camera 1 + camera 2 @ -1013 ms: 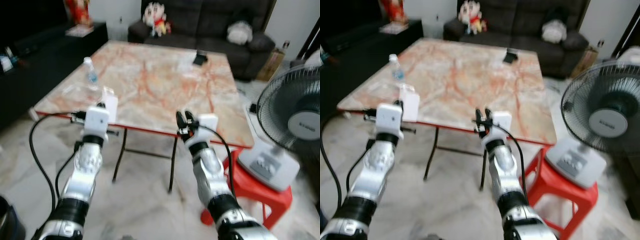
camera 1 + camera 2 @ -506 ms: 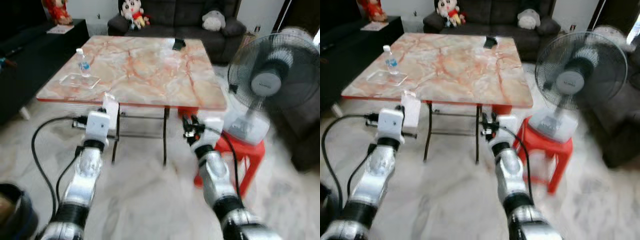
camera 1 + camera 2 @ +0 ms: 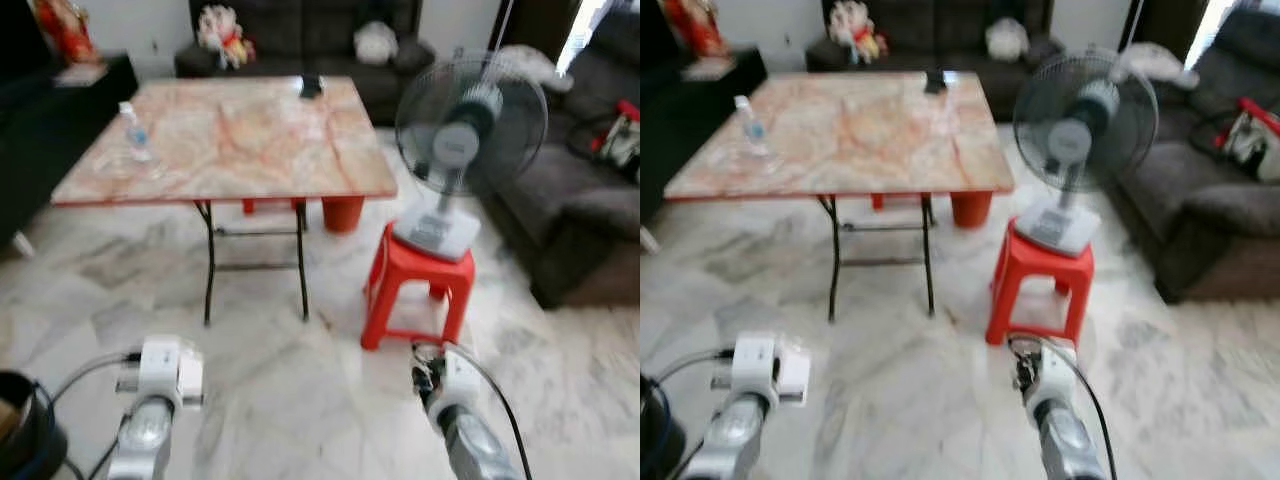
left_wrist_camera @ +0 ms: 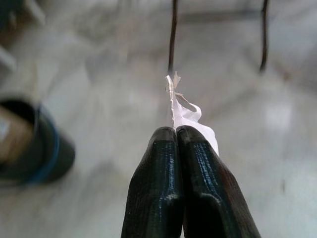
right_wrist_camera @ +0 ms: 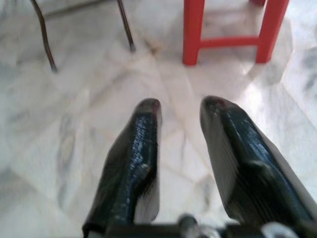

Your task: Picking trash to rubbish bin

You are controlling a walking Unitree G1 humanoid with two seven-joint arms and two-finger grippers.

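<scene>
We've got our left tool (image 4: 176,136) squeezed tight on a torn scrap of white paper (image 4: 184,111), which pokes out past the fingertips, presumably so the flimsy thing doesn't slip out while we carry it. The dark rubbish bin (image 4: 34,141) with the blue rim sits on the marble floor (image 3: 300,370) near our left side, so we reckon the drop is the next step. Our right tool (image 5: 181,119) hangs over the floor with fingers spread and nothing in them, and the tabletop (image 3: 230,135) with the water bottle (image 3: 130,125) is well behind.
</scene>
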